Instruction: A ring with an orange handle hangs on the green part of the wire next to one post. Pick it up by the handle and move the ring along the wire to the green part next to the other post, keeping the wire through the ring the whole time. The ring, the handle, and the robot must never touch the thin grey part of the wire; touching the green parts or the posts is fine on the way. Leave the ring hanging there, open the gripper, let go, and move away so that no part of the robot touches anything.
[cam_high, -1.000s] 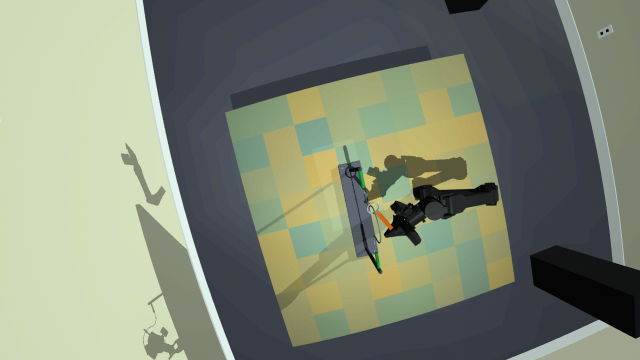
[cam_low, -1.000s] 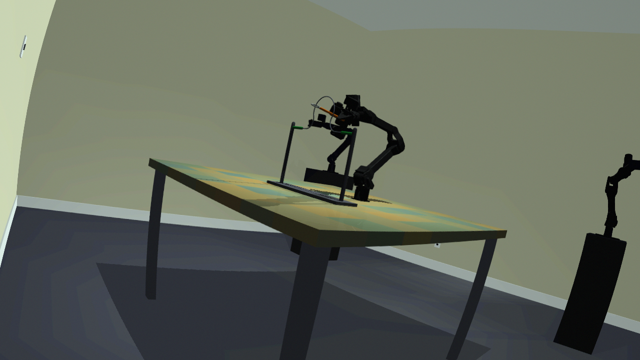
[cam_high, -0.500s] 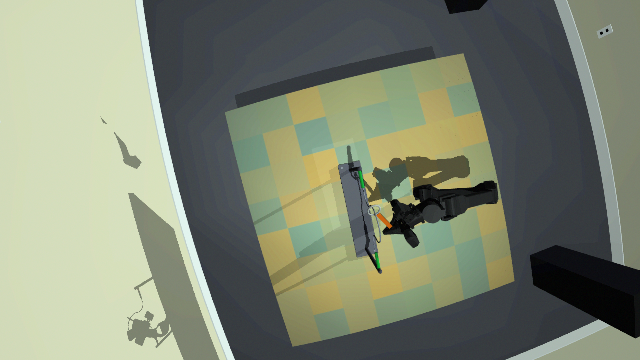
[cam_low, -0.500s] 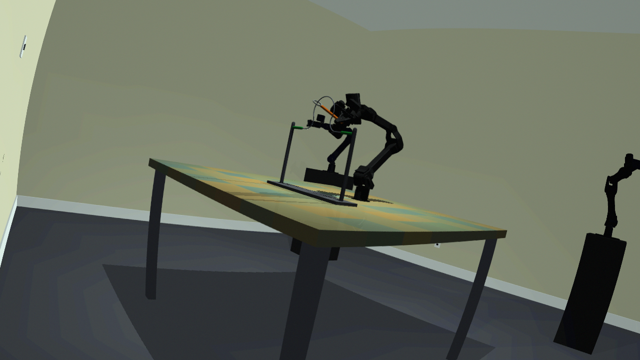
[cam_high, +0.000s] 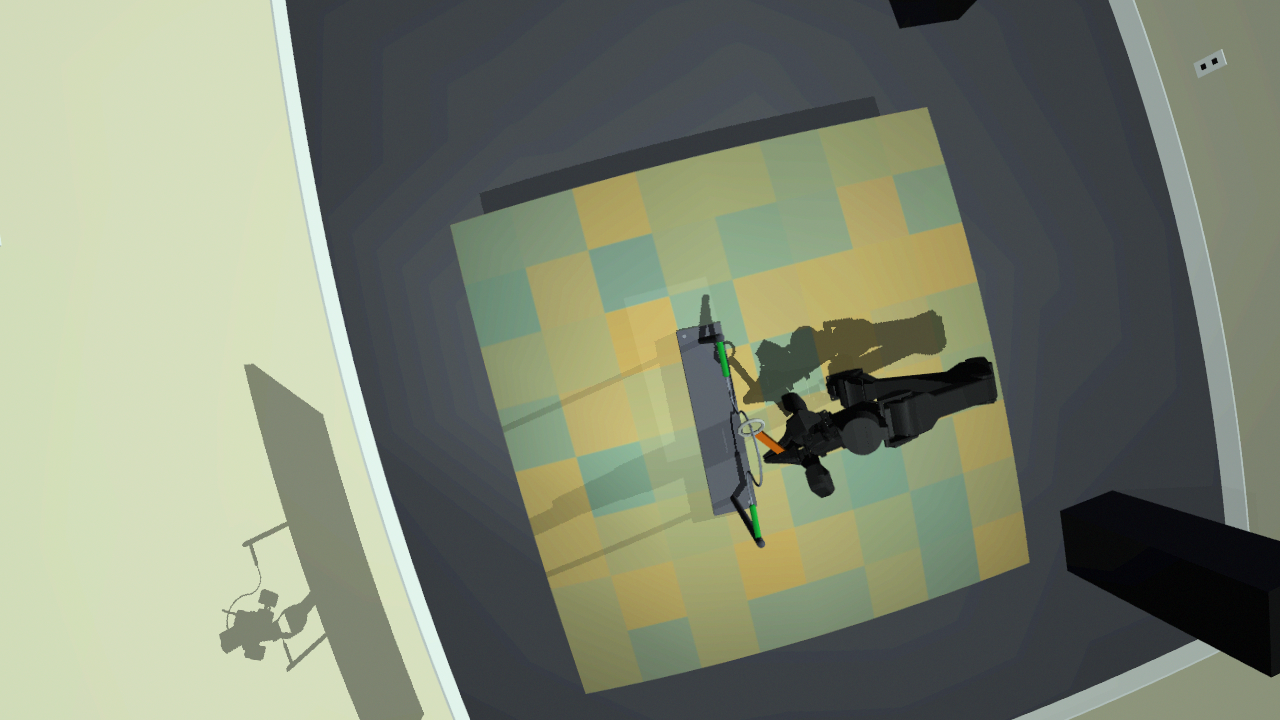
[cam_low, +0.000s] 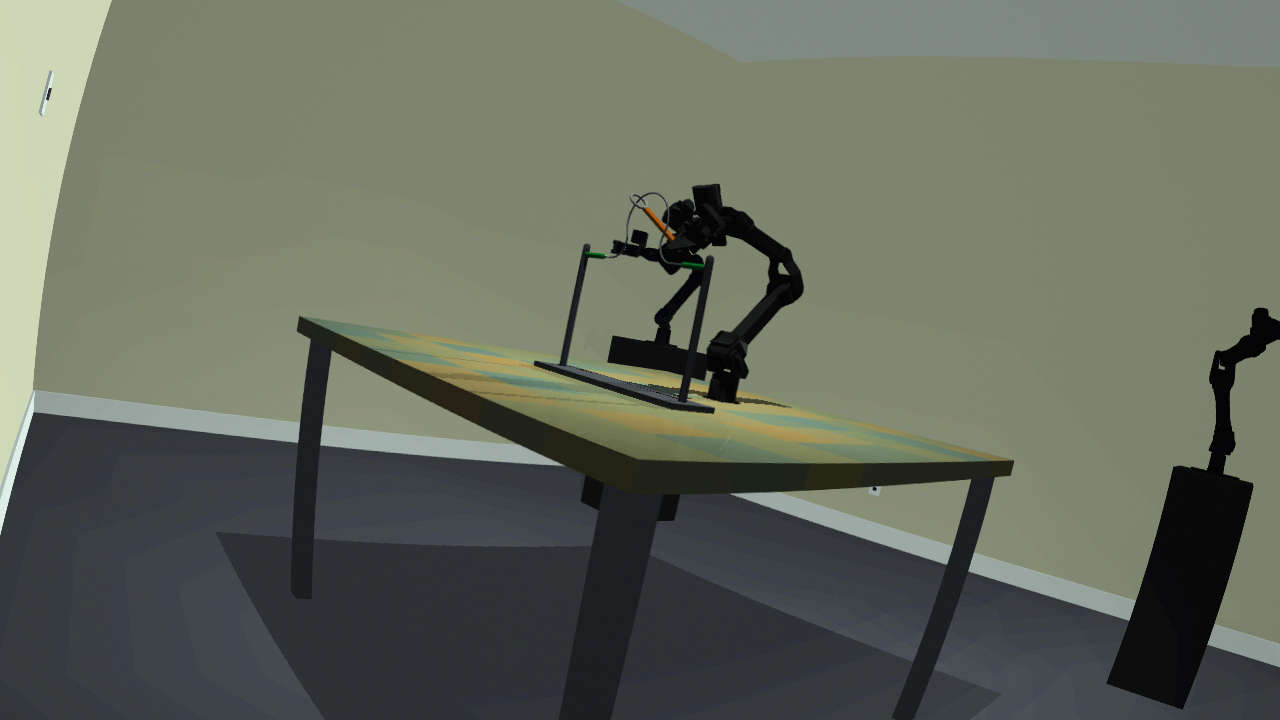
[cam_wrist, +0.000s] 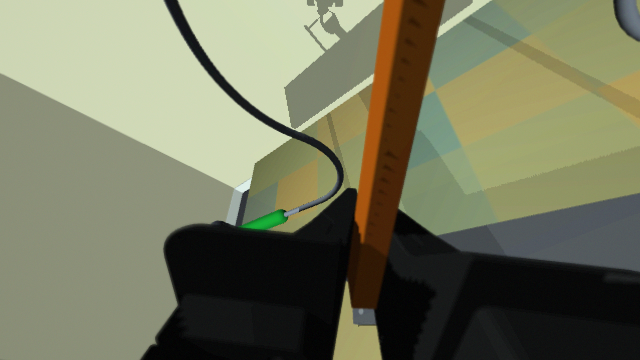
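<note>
Ring (cam_high: 749, 434) (cam_low: 632, 201) at the arched wire's upper stretch, between the posts | orange handle (cam_high: 768, 442) (cam_low: 659, 223) (cam_wrist: 393, 130) clamped by the gripper (cam_high: 775, 454) (cam_low: 675, 241) (cam_wrist: 359, 198) | mid-transfer, it seems | grey wire (cam_high: 759, 465) (cam_low: 666, 207) (cam_wrist: 240, 102) now to be cleared, ring kept threaded

Around my workspace — a patchwork table (cam_high: 859, 573) (cam_low: 501, 407), a white wall outlet (cam_high: 1209, 63), and a tall black pedestal (cam_low: 1181, 582) off the table

ring (cam_high: 739, 430) (cam_low: 633, 198) cut off in wrist view, wire's threading through it too small to tell
</note>
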